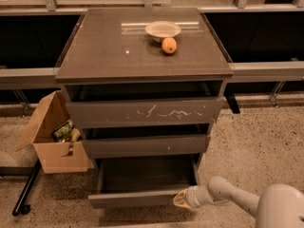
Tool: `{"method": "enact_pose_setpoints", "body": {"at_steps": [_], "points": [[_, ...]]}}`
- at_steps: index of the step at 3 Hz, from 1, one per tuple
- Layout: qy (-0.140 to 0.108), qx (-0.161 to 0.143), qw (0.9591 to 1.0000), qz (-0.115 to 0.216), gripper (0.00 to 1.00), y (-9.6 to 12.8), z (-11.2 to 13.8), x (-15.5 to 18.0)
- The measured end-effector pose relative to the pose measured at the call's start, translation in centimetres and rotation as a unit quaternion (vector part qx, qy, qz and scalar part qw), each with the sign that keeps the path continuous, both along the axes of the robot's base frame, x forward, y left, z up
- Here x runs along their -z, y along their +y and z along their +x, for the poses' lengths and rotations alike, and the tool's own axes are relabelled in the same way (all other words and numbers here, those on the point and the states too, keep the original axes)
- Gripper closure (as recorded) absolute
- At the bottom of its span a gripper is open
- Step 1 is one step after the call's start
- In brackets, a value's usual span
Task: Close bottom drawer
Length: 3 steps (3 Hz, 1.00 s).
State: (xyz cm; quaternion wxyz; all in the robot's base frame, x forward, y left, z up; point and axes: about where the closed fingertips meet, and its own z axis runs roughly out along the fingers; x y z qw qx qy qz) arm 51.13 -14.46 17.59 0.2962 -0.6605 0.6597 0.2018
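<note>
The bottom drawer (137, 198) is the lowest of the cabinet's three grey-brown drawers. It stands pulled out, with its shallow grey interior (147, 174) showing and nothing visible inside. My gripper (181, 199) is at the right end of the drawer's plain front, at floor level, on the end of my white arm (228, 196). It looks to touch the front's right edge. The middle drawer (147, 145) and the scratched top drawer (145, 112) are also slightly out.
A white bowl (163, 30) and an orange (169, 45) sit on the cabinet top (104, 51). An open cardboard box (54, 137) with items stands on the floor left of the cabinet. A black pole (26, 189) lies beside it. Speckled floor lies to the right.
</note>
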Motion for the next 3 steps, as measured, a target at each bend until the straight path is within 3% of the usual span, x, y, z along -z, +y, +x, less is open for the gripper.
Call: {"method": "enact_pose_setpoints", "body": {"at_steps": [2, 3], "points": [[-0.002, 0.041, 0.999, 0.02, 1.0, -0.6, 4.2, 1.1], [-0.004, 0.043, 0.9989, 0.019, 0.74, -0.7, 4.4, 1.0]]}}
